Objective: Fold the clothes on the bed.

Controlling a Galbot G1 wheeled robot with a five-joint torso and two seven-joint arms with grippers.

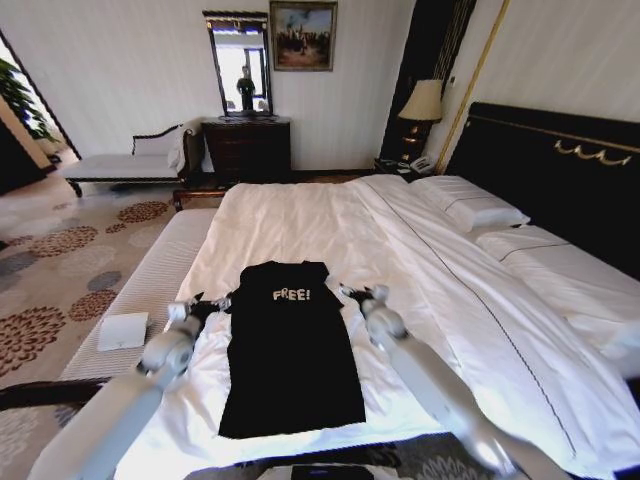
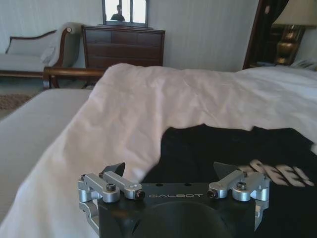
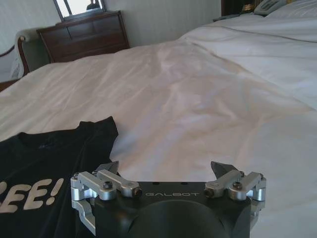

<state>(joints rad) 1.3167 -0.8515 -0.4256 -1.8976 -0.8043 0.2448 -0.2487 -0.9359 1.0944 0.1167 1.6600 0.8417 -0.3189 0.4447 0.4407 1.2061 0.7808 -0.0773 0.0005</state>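
On the white bed (image 1: pixel 300 215), near its foot: black T-shirt (image 1: pixel 290 350) spread flat, "FREE!" lettering up, sleeves tucked in. Between the two grippers at shoulder height. Left gripper (image 1: pixel 222 303) just beside the shirt's left shoulder, jaws spread wide, holding nothing. Right gripper (image 1: pixel 348 292) just beside the right shoulder, jaws likewise wide and empty. Both low over the sheet.
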